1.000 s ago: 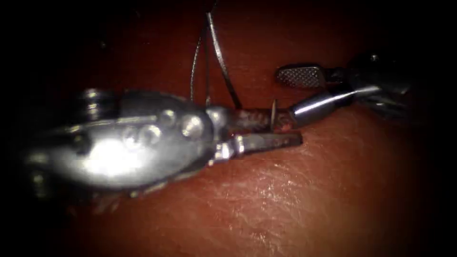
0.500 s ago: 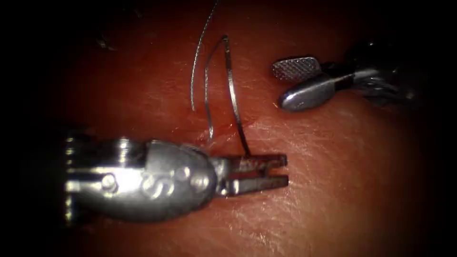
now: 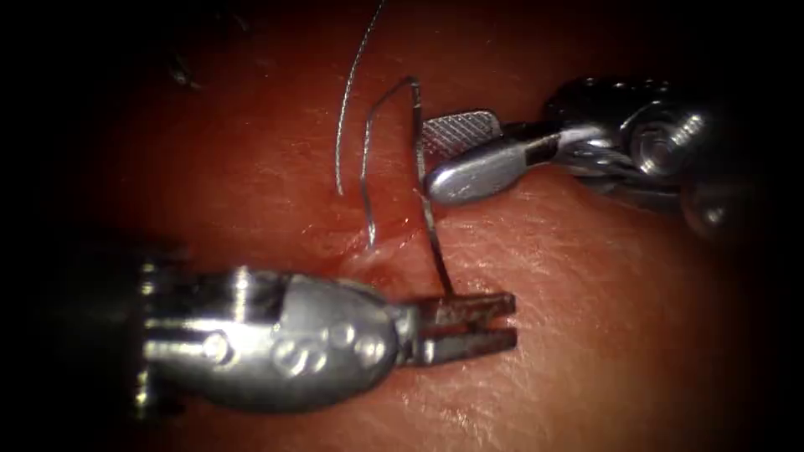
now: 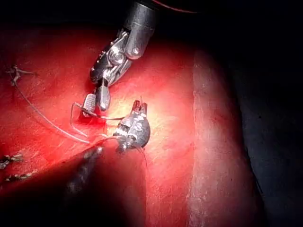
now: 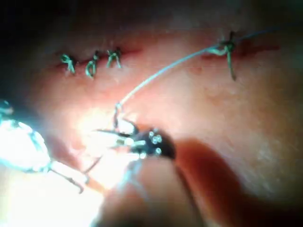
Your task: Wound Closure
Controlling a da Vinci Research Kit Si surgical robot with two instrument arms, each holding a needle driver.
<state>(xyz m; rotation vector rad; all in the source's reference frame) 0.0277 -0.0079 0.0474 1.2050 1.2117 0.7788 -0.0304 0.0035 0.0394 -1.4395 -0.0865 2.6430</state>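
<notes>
1. the left tool (image 3: 469,321) lies low over the tissue (image 3: 586,335), its jaws reaching toward the endoscope view's right. the two jaws are pinched together on the needle (image 3: 423,192), holding it near its lower end, where the curve meets the upper jaw.
2. the needle rises from that grip as a thin curved wire and bends over at its upper end (image 3: 410,81). where it stands free above the jaws it is out of the tissue; i cannot tell whether any part of it is in the tissue.
3. the right tool (image 3: 452,155) comes in from the right with its jaws spread apart: a cross-hatched upper jaw and a smooth rounded lower jaw. their tips sit just beside the needle's mid-curve, on its right, and seem to touch it, but they grip nothing.
4. the thread (image 3: 347,109) runs as a pale line from the upper edge of the tissue down to the left of the needle; a second strand (image 3: 365,176) curves from the needle's upper end down to a wet red spot on the tissue (image 3: 377,251) just above the left tool's wrist.
5. in the right wrist view, tied stitches (image 5: 92,64) sit along the cut, with another knot (image 5: 228,49) farther along.
6. no writing or brand marks can be read on either tool.
</notes>
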